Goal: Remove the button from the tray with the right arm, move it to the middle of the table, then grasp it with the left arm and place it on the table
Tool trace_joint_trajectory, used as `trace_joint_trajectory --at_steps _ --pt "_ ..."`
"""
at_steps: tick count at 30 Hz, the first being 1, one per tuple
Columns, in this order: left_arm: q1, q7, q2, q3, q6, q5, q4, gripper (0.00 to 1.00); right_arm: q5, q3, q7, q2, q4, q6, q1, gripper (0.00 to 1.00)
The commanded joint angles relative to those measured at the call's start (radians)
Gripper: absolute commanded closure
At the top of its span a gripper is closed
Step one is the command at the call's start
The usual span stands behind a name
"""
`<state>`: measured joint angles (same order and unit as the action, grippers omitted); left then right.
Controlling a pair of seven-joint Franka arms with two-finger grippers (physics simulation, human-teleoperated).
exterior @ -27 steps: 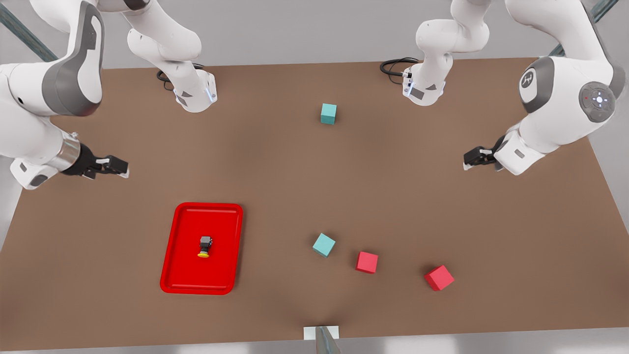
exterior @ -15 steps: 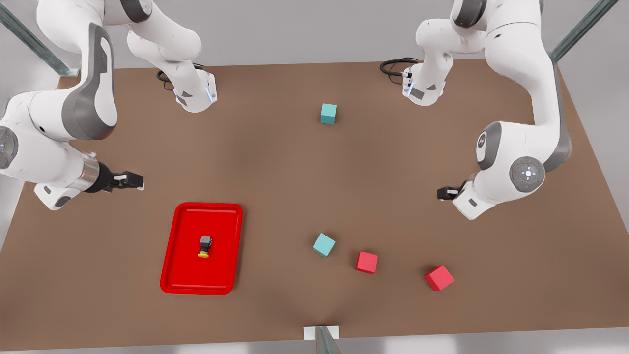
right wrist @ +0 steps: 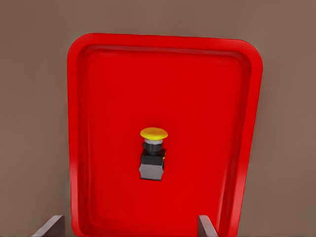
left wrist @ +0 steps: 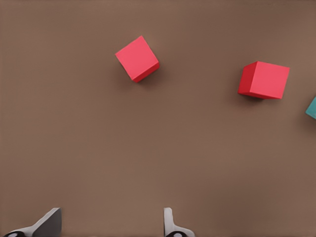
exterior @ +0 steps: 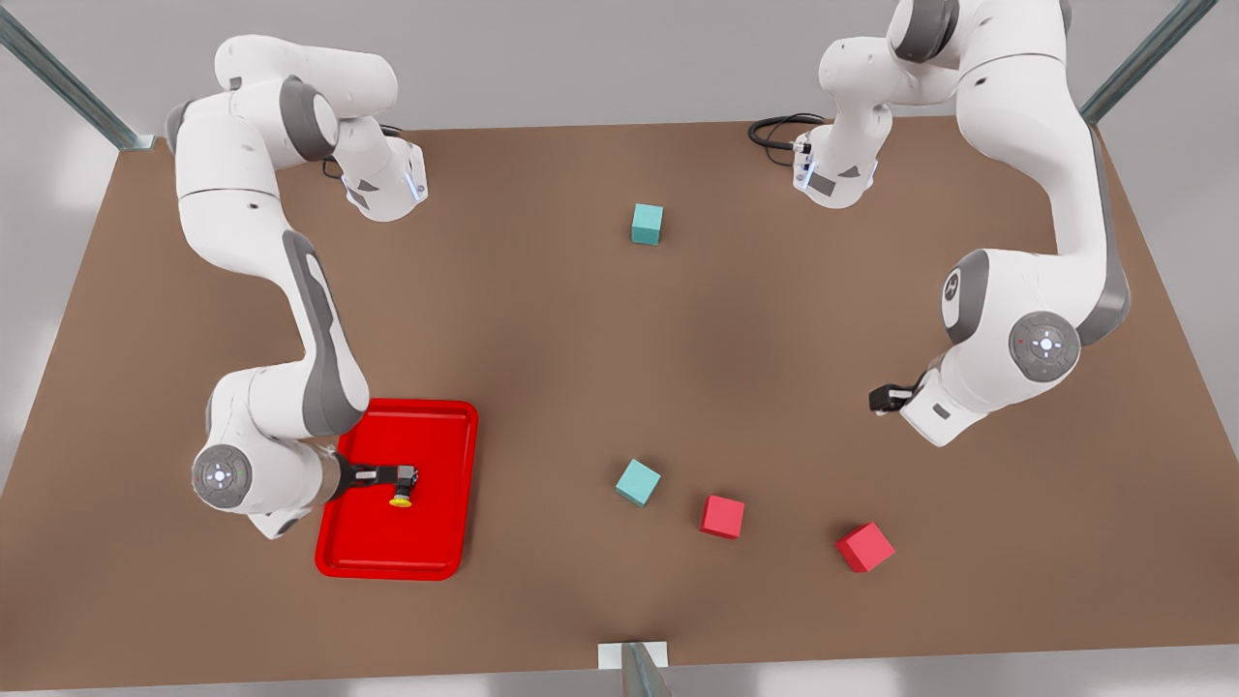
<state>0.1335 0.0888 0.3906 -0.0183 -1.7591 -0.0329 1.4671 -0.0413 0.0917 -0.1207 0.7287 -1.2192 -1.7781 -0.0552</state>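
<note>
two red cubes (left wrist: 138, 58) (left wrist: 264, 80) apart on brown table (left wrist: 123, 148), teal cube (left wrist: 311, 107) at edge

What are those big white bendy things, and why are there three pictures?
They are two robot arms bolted to a brown table. Each ends in a black two-finger gripper. One picture looks down on the whole table; the other two come from little cameras on the arms' wrists. The right gripper hangs over the red tray, fingers open, right above a tiny button with a yellow cap. It holds nothing yet. The left gripper waits over bare table, also open and empty, and its camera sees two red cubes. Two teal cubes sit on the table too.
</note>
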Motion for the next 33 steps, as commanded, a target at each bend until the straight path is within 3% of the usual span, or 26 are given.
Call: trace_joint_trajectory --at_steps 1,5,9,11,15,33 --pt "-0.002 0.009 0.002 0.000 -0.003 -0.002 -0.001 0.00 0.024 0.000 -0.047 0.005 -0.014 -0.086 0.002 0.00" --pt "-0.005 0.009 0.019 0.000 -0.005 0.001 0.001 0.00 0.003 -0.009 -0.109 0.005 -0.040 -0.130 -0.078 0.00" --pt "-0.003 0.012 0.039 0.000 -0.014 -0.001 0.001 0.00 0.067 -0.009 -0.165 0.008 -0.099 -0.181 -0.054 0.00" --pt "0.002 0.015 0.048 0.000 -0.019 0.001 -0.004 0.00 0.066 -0.007 -0.177 0.009 -0.213 -0.349 -0.043 0.00" --pt "0.006 0.022 0.077 0.000 -0.036 0.001 -0.004 0.00 0.057 -0.009 -0.169 0.023 -0.316 -0.498 -0.049 0.00" --pt "0.009 0.022 0.119 0.000 -0.086 -0.007 0.001 0.00 0.106 -0.012 -0.140 0.029 -0.402 -0.604 -0.044 0.00"
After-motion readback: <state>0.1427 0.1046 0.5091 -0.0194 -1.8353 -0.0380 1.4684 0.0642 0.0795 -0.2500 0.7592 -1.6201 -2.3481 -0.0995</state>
